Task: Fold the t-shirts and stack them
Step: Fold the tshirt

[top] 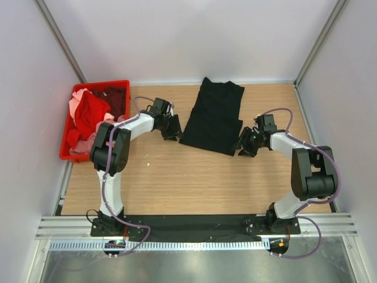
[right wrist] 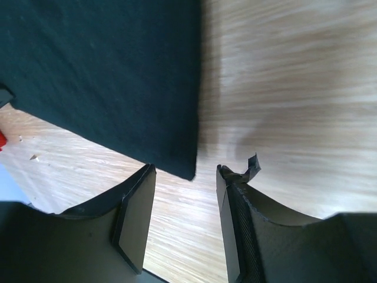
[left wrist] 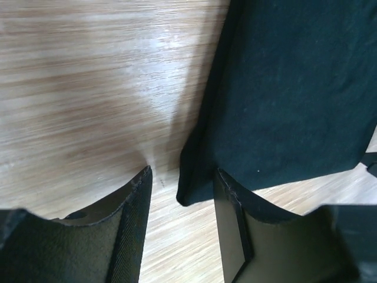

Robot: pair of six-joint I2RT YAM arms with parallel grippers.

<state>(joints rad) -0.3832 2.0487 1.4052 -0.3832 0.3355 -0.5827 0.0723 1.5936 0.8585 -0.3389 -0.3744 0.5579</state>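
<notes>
Flanking t-shirt (top: 213,115) — left claw (top: 172,132), right claw (top: 245,145) agape.

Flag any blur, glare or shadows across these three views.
Top external: sharp, even light, no glare. Left wrist: table grain smeared, pale glare beside the black shirt. Right wrist: table soft, shadow along the shirt's edge.
</notes>
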